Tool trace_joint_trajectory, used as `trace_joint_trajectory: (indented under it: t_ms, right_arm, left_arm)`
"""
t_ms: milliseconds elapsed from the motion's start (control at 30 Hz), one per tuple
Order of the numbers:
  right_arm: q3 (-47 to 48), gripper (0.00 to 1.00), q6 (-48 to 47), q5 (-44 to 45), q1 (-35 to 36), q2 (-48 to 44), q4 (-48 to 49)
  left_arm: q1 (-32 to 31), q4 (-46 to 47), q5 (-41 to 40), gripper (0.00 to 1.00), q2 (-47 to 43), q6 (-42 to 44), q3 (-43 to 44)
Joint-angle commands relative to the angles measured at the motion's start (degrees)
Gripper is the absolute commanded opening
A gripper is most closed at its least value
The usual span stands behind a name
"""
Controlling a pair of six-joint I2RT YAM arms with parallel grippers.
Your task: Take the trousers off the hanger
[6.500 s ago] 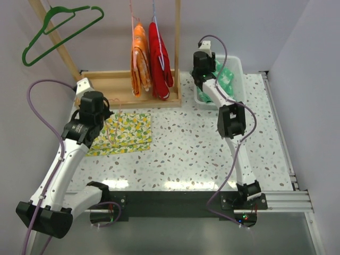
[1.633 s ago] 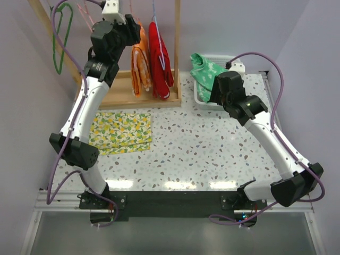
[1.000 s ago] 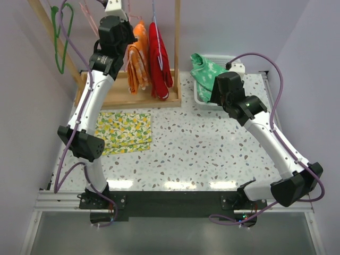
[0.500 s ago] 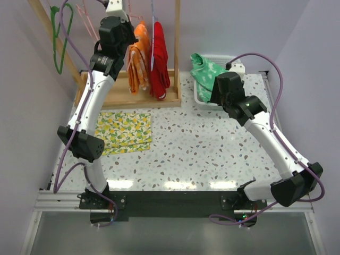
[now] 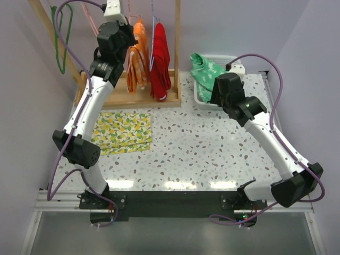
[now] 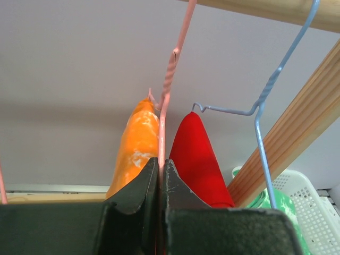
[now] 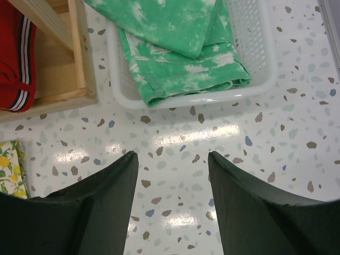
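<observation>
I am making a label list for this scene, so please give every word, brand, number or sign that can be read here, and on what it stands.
No text can be read in any view.
The green trousers, the orange trousers, the red trousers and the lemon-print cloth show only prints or stripes.
The white basket and the pink hanger are bare.
</observation>
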Motion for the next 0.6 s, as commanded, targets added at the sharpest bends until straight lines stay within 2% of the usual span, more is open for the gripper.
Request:
trace_joint_trajectory:
  t_ms: [0,267,567]
  right_arm:
    - [-0.43,0.59,-0.46,0.11,0.27,-1.58,1.25]
    - [-0.26,0.59,-0.63,-0.33,0.27,-0.88,0.90]
    - [-0.52,0.59,-0.46,-1.30,0.27,-0.26,0.38]
  left_arm:
    - [-1.34,17.33,0.83,0.00,-7.55,1.94,0.27]
    - [-1.34,24.97,1.00,0.00,-8.08,4.04,0.78]
    - [-1.34,28.59,-0.22,0.00,-6.33,3.52,3.07]
